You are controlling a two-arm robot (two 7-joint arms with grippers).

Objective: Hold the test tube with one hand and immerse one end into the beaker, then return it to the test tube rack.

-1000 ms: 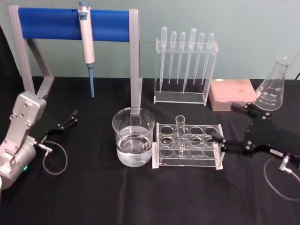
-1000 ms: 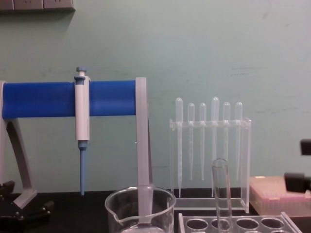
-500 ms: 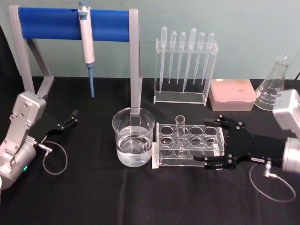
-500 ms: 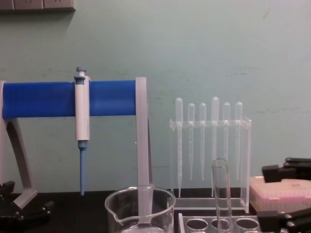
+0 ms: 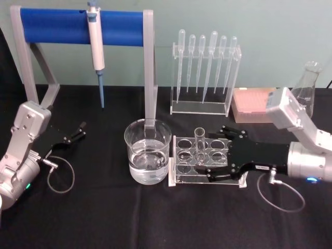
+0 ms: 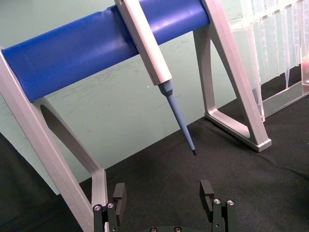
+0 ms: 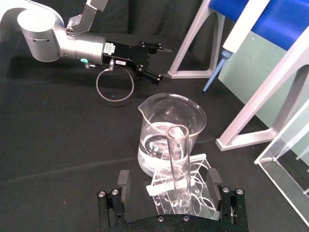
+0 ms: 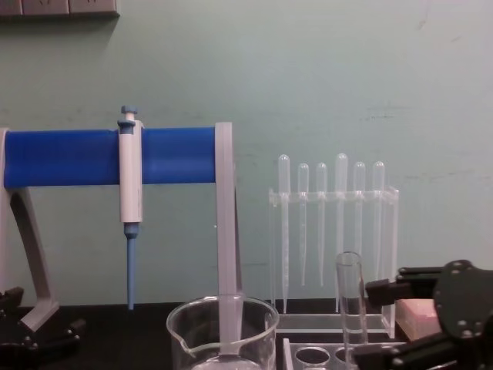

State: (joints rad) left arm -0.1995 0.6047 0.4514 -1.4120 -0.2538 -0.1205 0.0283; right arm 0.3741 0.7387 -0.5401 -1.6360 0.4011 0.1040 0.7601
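The test tube (image 5: 199, 144) stands upright in a clear rack (image 5: 181, 180), just right of the beaker (image 5: 148, 150), which holds clear liquid. My right gripper (image 5: 217, 153) is open over the rack, one finger toward the rack's far side and one toward its near side, tips a little short of the tube. In the right wrist view the tube (image 7: 177, 164) rises ahead of the open right gripper (image 7: 169, 181), with the beaker (image 7: 171, 128) behind it. From the chest I see the tube (image 8: 351, 308), the beaker (image 8: 223, 335) and the right gripper (image 8: 377, 324). My left gripper (image 5: 78, 132) rests open at the far left.
A blue-barred stand (image 5: 78, 26) holding a pipettor (image 5: 95, 41) is behind the beaker. A rack of plastic pipettes (image 5: 205, 67), a pink box (image 5: 251, 104) and a conical flask (image 5: 306, 88) line the back right. Cables loop near both wrists.
My right gripper has swung in from the right and moved left over the rack, open, toward the test tube. The left arm, tube and beaker have not moved.
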